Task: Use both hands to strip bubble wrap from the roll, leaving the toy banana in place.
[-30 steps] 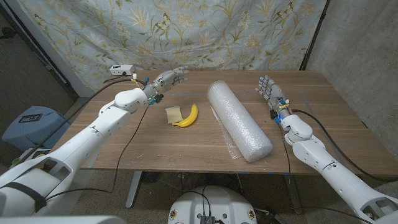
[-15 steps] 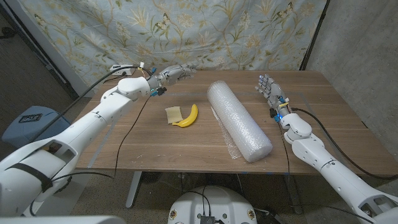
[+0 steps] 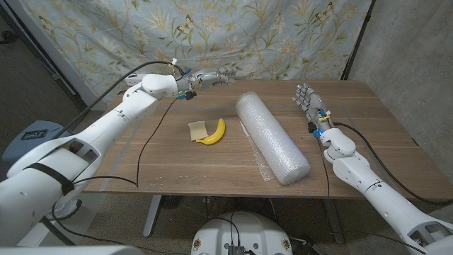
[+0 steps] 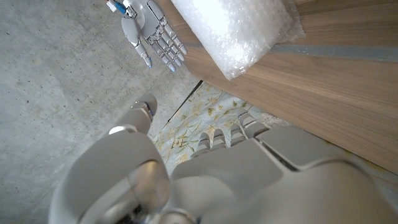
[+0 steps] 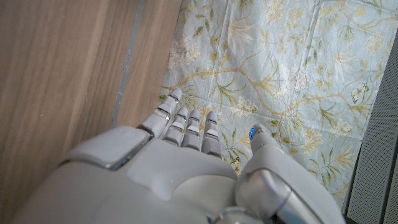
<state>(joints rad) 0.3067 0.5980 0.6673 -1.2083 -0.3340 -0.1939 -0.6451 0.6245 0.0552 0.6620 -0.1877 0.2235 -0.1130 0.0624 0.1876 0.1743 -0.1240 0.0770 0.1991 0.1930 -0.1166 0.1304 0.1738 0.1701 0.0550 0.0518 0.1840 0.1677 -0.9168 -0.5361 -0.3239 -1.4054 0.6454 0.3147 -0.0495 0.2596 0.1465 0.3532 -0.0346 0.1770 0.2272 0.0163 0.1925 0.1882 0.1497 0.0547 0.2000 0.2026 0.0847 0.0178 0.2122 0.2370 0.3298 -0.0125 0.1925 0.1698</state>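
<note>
My left hand [image 3: 212, 76] has swung along counter's far edge toward roll [image 3: 272, 137], fingers spread, empty. Right hand [image 3: 307, 100] waits, fingers spread. Roll untouched mid-counter; banana [image 3: 213, 132] beside it. Stripping not begun.

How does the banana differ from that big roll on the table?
The toy banana is small, yellow and curved; the bubble wrap roll is far larger, translucent white and a straight cylinder. The banana touches a tan piece; the roll lies apart. Both rest on the wooden table, untouched by either hand.
</note>
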